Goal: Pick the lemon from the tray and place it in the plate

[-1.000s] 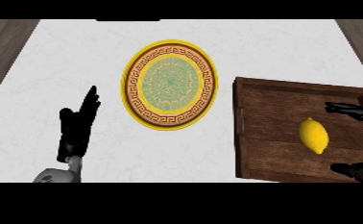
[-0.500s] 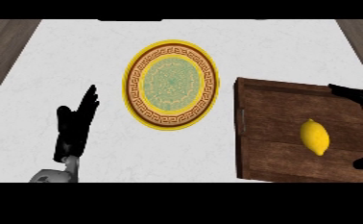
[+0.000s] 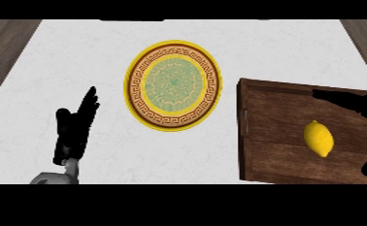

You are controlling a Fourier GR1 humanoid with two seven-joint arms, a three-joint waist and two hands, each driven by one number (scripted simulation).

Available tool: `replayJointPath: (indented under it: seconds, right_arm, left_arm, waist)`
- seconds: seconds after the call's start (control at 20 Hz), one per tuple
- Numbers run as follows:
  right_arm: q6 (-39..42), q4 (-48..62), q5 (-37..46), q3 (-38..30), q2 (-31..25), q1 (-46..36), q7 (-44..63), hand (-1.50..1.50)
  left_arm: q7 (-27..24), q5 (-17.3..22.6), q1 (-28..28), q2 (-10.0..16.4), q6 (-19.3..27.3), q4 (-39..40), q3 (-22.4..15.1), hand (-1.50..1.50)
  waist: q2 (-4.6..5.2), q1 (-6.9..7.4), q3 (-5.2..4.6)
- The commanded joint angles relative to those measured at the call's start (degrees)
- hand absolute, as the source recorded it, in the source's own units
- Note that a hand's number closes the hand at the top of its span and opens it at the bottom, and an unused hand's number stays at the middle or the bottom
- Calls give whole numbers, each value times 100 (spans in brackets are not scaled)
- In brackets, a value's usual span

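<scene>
As far as can be judged, the task is at its very start. The lemon (image 3: pixel 318 138) lies in the wooden tray (image 3: pixel 272 167), toward its right side and about midway between the near and far rims, with nothing touching it. The plate (image 3: pixel 174 46), yellow-rimmed with a patterned green middle, sits on the pale surface (image 3: pixel 86 60) just left of the tray and a little farther away. It holds nothing.

The right robot hand (image 3: pixel 345 100) shows only as a dark shape over the tray's far right corner, beyond the lemon and apart from it. It seems to hang above the tray rather than rest in it, though the view is too poor to be sure, and whether it is spread or closed cannot be told. The left robot hand (image 3: pixel 74 129) rests at the near left of the surface, spread with straight fingers pointing away, holding nothing and well apart from plate and tray.

Every step is left to do: reaching the lemon, closing on it, lifting it over the tray's rim, carrying it left and setting it on the plate.
</scene>
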Motion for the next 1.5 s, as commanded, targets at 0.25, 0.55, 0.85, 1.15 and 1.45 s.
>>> replayJointPath:
  seconds: [0.25, 0.55, 0.85, 1.15, 1.45]
  right_arm:
    - [371, 75, 964, -177, 581, 39, 44, -150]
    - [555, 423, 1501, -219, 991, -193, -163, -150]
    - [592, 408, 1902, -457, 1075, 152, -469, -150]
    - [824, 592, 2213, -528, 1569, -270, -192, -150]
    - [305, 1311, 2850, -546, 1494, -395, -1174, 150]
  left_arm:
    - [28, -169, -204, -110, -182, 282, 324, 0]
    - [102, -175, 41, -167, -433, -65, 342, 0]
    - [124, -448, -64, -456, -201, 118, 394, 0]
    - [-437, -448, -260, -516, -470, 796, 592, 0]
    - [345, -628, 33, -582, -357, -315, 439, 0]
  waist:
    - [-5, -57, 3]
    - [-4, -37, 4]
    - [-6, -59, 4]
    - [0, -59, 2]
    - [-2, -23, 6]
